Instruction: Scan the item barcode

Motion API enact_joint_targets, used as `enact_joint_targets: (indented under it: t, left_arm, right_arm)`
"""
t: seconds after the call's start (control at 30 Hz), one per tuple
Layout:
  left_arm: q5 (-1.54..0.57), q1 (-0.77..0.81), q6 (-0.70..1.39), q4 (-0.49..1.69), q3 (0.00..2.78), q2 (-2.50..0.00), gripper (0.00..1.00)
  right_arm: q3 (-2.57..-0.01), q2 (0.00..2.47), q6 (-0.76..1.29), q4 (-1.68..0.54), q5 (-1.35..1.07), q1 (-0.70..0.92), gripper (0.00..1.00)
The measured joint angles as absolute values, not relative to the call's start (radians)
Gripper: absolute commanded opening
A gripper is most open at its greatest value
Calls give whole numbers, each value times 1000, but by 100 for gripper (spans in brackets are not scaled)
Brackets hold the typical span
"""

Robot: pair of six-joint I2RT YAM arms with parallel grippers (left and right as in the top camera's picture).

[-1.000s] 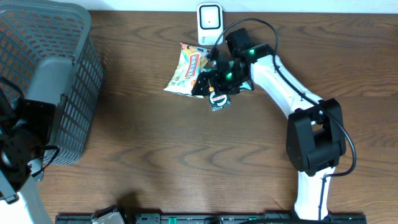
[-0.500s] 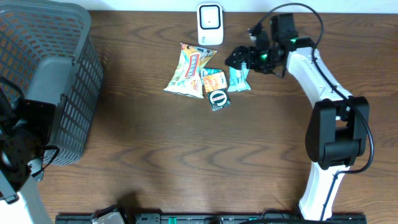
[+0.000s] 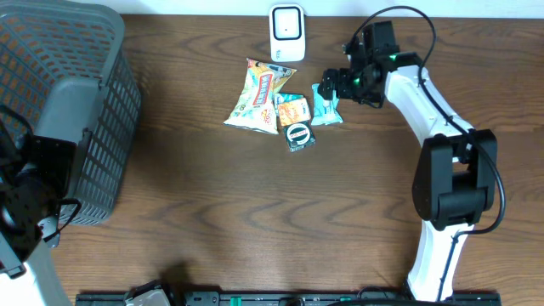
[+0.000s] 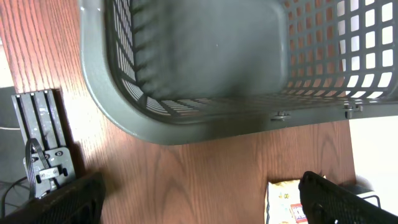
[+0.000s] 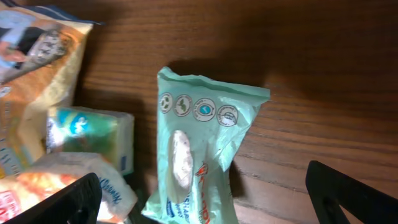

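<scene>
Hovering spread wide, right pincer (image 5: 205, 196) hangs above mint-green packet (image 5: 199, 143), seemingly clear.

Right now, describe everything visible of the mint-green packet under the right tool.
The mint-green packet is a crinkled plastic wrapper with crimped ends. It bears a row of four round icons near one end, a long white patch down the middle and red lettering near the other end. It lies flat on the wooden table, beside a smaller blue-green packet. The open right tool is above it, not touching.
</scene>
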State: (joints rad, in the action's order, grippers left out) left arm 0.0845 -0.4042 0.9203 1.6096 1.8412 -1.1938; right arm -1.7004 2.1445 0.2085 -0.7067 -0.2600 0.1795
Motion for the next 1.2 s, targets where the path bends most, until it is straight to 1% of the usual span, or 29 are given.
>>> enact_joint_targets:
  t: [0.07, 0.2, 0.23, 0.27, 0.33, 0.37, 0.4, 0.53, 0.6, 0.67, 0.7, 0.9, 1.07, 1.2]
  left_arm:
    - [84, -404, 920, 1610, 1841, -1194, 98]
    - [84, -404, 920, 1610, 1841, -1194, 98]
    - [84, -404, 920, 1610, 1841, -1194, 98]
    - [84, -404, 920, 1610, 1841, -1194, 98]
    - [84, -404, 920, 1610, 1841, -1194, 98]
    - [84, -404, 920, 1610, 1841, -1194, 98]
    - [84, -404, 920, 1610, 1841, -1194, 98]
    - [84, -404, 920, 1610, 1841, -1194, 98]
    - [84, -404, 920, 1610, 1841, -1194, 98]
    - [84, -404, 920, 1610, 1841, -1194, 98]
    - [84, -404, 920, 1610, 1841, -1194, 97]
    - [84, -404, 920, 1610, 1841, -1194, 98]
    - [84, -404, 920, 1610, 1841, -1194, 98]
    - [84, -404, 920, 1610, 1841, -1194, 98]
  right_arm:
    - [-1700, 2147, 213, -705, -245, 186, 94]
    - [-1700, 2150, 221, -701, -192, 198, 91]
    - [-1700, 2152, 221, -701, -173, 203, 87]
    - [-1700, 2155, 223, -702, -152, 210, 80]
    - [-1700, 2167, 227, -704, -123, 220, 76]
    - [-1700, 2173, 229, -706, -114, 224, 70]
    - [-1700, 2185, 233, -707, -105, 226, 68]
    - [-1699, 2224, 261, -705, -86, 229, 64]
    - [-1699, 2233, 270, -698, -85, 228, 59]
    - [-1699, 2236, 279, -696, -82, 228, 48]
    - [-1699, 2238, 281, -696, -80, 229, 44]
    - [-1715, 2246, 300, -740, -70, 233, 1]
    - [-1721, 2236, 299, -786, -43, 232, 1]
    - [-1710, 2215, 287, -839, -76, 228, 1]
